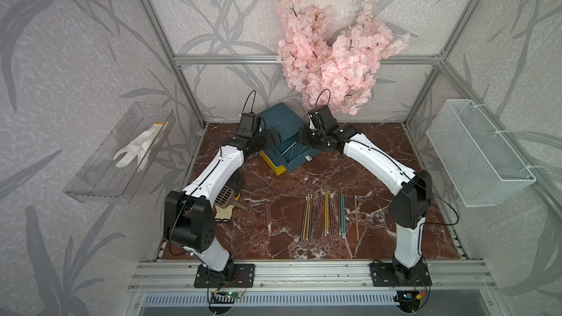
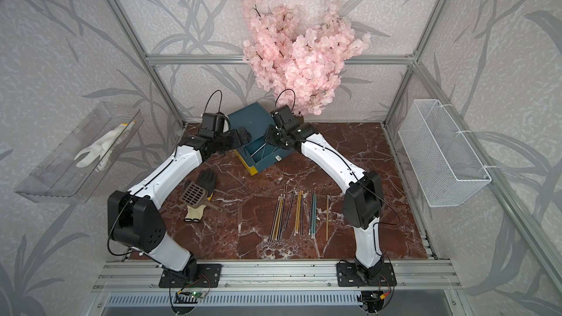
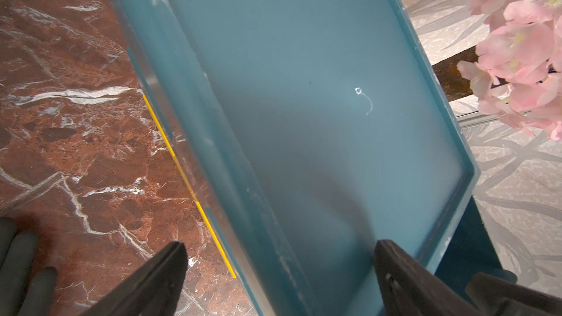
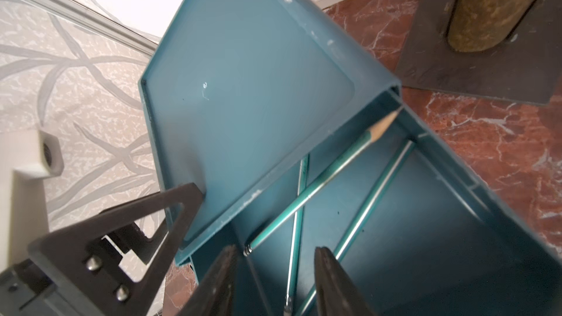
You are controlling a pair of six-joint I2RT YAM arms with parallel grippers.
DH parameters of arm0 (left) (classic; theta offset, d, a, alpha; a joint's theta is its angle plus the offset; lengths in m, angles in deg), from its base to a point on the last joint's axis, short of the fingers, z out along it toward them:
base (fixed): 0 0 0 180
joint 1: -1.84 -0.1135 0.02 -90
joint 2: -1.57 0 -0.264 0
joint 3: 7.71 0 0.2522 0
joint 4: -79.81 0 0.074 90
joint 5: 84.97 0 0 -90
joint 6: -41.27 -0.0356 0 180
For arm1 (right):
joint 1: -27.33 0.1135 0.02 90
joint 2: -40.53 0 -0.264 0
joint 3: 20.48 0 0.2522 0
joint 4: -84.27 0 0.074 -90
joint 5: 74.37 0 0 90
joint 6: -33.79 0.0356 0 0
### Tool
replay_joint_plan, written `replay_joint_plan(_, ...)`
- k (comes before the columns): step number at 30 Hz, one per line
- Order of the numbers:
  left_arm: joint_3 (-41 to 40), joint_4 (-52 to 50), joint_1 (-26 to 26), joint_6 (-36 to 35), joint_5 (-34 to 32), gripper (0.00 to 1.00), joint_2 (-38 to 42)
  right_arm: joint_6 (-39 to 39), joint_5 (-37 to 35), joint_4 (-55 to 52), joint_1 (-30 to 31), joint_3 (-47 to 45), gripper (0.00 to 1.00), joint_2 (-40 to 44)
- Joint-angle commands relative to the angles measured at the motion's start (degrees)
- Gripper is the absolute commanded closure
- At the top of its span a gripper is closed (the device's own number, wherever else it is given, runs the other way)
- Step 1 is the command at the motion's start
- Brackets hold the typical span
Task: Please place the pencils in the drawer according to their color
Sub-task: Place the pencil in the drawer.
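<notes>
Several pencils (image 1: 330, 214) (image 2: 299, 214) lay in rows in front of the drawer chest (image 1: 282, 120) (image 2: 249, 117) in both top views. From the left wrist, the left gripper (image 3: 279, 246) stood wide open across the chest's top edge. From the right wrist, the right gripper (image 4: 276, 250) hung open and empty above the chest's pulled-out drawer (image 4: 395, 223), where three teal pencils (image 4: 322, 174) lay

my stereo head: high at front, looks down across table (image 1: 273, 183) to back wall (image 1: 243, 25); both top views share whole scene. my left wrist camera: close above chest (image 3: 304, 117) top. my right wrist camera: close, into open drawer (image 4: 425, 238). wrist views share chest top.
</notes>
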Motion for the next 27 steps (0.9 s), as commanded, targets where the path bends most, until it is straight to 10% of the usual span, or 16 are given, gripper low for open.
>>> replay_joint_plan(1, -0.56, 0.08, -0.16, -0.45, -0.49, 0.00, 1.51, -0.09, -0.97, 1.66, -0.36, 3.32, 0.55, -2.62)
replay_joint_plan(27, -0.31, 0.38, -0.23, -0.10, -0.14, 0.00, 1.50, 0.80, -2.16, -7.87, -0.37, 9.89, 0.56, -2.96)
